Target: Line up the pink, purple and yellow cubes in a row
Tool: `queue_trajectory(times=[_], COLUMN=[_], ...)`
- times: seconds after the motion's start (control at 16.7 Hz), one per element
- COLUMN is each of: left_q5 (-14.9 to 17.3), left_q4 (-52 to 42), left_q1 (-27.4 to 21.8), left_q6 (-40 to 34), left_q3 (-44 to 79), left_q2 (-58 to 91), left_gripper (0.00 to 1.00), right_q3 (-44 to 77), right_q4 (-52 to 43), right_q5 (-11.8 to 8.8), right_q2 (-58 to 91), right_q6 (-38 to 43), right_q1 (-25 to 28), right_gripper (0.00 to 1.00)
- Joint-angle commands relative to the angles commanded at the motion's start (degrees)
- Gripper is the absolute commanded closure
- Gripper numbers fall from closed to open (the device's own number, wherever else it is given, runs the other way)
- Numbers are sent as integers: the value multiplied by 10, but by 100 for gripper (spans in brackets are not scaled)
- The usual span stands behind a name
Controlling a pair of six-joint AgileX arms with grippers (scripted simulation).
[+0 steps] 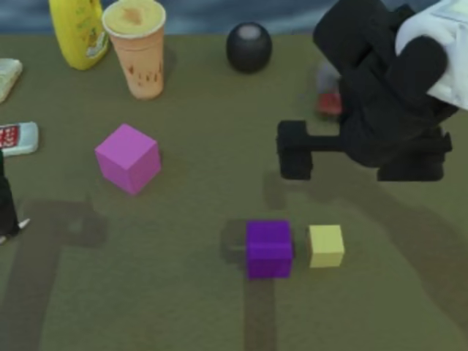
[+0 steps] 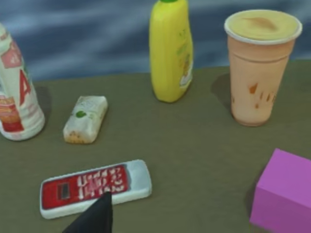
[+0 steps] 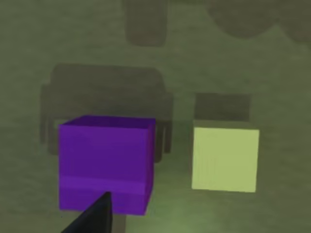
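Note:
The pink cube [image 1: 128, 157] rests alone on the table's left half and shows at an edge of the left wrist view [image 2: 284, 194]. The purple cube [image 1: 268, 248] and the smaller yellow cube [image 1: 326, 245] sit side by side near the front centre, a narrow gap between them; both also appear in the right wrist view, purple [image 3: 104, 160] and yellow [image 3: 225, 159]. My right gripper [image 1: 353, 157] hovers open, high above the table behind these two cubes, holding nothing. One of its fingers [image 3: 97, 216] overlaps the purple cube. My left gripper [image 1: 6, 212] is parked at the table's left edge, open and empty.
Along the back stand a yellow bottle [image 1: 79, 33], an orange cup [image 1: 137, 47] and a black sphere [image 1: 248, 47]. A red item [image 1: 329, 104] lies partly under the right arm. A red-and-white remote [image 2: 95, 187], a wrapped snack [image 2: 86, 119] and a white bottle [image 2: 14, 97] occupy the left.

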Motion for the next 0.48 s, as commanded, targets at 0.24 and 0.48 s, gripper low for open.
queue_trajectory(times=[0.24, 0.48], left_q5=[-2, -4], left_q4=[-131, -273], left_q1=[-26, -55], left_q6=[38, 78], left_q3=[208, 422], left_q2=[246, 517], left_gripper=[0, 0], right_q3=[-175, -369], right_q4=[95, 204], right_q5=[15, 16], right_q2=[-193, -409], right_q6=[-78, -159], right_q1=[-76, -157], right_gripper=[0, 0])
